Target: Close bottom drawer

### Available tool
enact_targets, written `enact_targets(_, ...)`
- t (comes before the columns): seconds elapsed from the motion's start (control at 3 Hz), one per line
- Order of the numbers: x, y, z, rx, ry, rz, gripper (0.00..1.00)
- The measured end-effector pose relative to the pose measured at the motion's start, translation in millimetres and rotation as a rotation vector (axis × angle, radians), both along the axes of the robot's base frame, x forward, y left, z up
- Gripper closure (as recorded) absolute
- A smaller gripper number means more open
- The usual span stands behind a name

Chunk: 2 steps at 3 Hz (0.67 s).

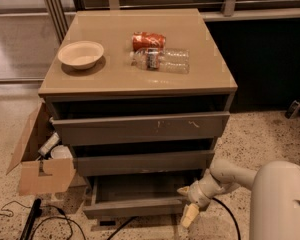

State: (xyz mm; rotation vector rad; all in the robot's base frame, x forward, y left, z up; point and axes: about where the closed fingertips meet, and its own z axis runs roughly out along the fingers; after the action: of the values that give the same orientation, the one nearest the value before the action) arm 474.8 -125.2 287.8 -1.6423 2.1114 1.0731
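Jaws touching bottom drawer [135, 207] right corner.

Smooth cream plastic gripper [185, 205], fingers [190, 215] spread, at the matt grey-brown bottom drawer's [135, 207] right front corner; glossy cabinet top [190, 34] carries a clear plastic bottle [162, 60].

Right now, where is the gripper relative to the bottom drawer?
In the camera view, lower right of centre: the gripper sits at the right end of the bottom drawer, which is open, below the middle drawer.
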Motion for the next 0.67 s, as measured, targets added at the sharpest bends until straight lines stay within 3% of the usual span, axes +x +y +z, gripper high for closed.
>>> enact_targets(0.33,-5,0,0,0.003,0.006,0.001,0.00)
enact_targets(0.67,7,2,-8,-0.013,0.017,0.000,0.00)
